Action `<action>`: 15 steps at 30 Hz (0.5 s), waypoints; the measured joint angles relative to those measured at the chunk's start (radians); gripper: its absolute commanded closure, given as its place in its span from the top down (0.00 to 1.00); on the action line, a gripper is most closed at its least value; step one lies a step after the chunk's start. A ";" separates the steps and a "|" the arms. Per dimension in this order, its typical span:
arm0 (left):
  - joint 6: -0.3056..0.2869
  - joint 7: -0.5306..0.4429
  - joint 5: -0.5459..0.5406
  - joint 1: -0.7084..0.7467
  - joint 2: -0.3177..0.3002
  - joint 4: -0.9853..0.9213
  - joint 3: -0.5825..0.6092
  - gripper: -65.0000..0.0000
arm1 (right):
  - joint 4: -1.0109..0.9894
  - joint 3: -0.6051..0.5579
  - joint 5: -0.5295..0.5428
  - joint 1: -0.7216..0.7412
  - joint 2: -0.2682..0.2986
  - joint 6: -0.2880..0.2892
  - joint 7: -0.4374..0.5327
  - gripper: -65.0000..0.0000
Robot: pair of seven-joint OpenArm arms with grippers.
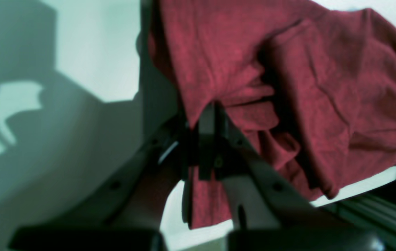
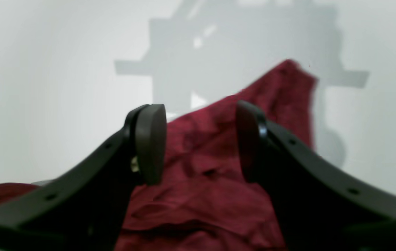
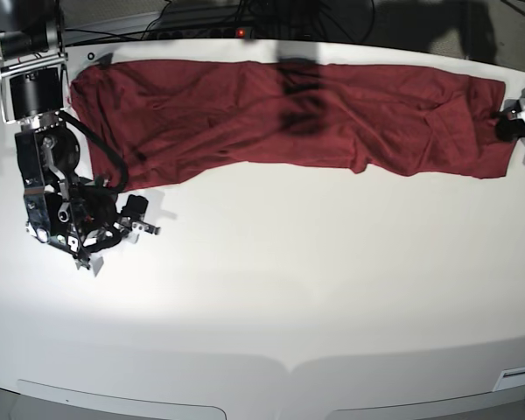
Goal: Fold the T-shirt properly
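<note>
The maroon T-shirt (image 3: 289, 109) lies stretched in a long wrinkled band across the far part of the white table (image 3: 280, 280). At its right end my left gripper (image 3: 510, 125) is shut on the fabric. The left wrist view shows the jaws of that gripper (image 1: 212, 113) pinched on a bunched edge of the T-shirt (image 1: 288, 87). My right gripper (image 3: 138, 216) is just below the shirt's left end. In the right wrist view it (image 2: 200, 141) stands open, and the T-shirt (image 2: 204, 195) shows beneath and beyond its pads (image 2: 149, 143).
Cables and a power strip (image 3: 236, 31) run along the table's back edge. A metal rail (image 1: 379, 212) lies just off the table beside the left gripper. The right arm's body (image 3: 48, 166) stands over the table's left edge.
</note>
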 measured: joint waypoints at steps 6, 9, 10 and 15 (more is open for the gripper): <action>-0.002 -0.019 0.037 -0.001 -0.082 0.000 0.000 0.00 | 0.000 0.000 0.000 0.000 0.000 0.000 0.000 0.49; 0.054 -0.024 0.110 0.000 -0.100 0.000 0.000 0.00 | 0.000 0.000 0.000 0.000 0.000 0.000 0.000 0.49; 0.055 -0.031 0.128 0.000 -0.100 -0.001 0.000 0.00 | 0.000 0.000 0.000 0.000 0.000 0.000 0.000 0.49; 0.053 0.016 0.100 0.002 -0.094 -0.002 0.000 0.00 | 0.000 0.000 0.000 0.000 0.000 0.000 0.001 0.49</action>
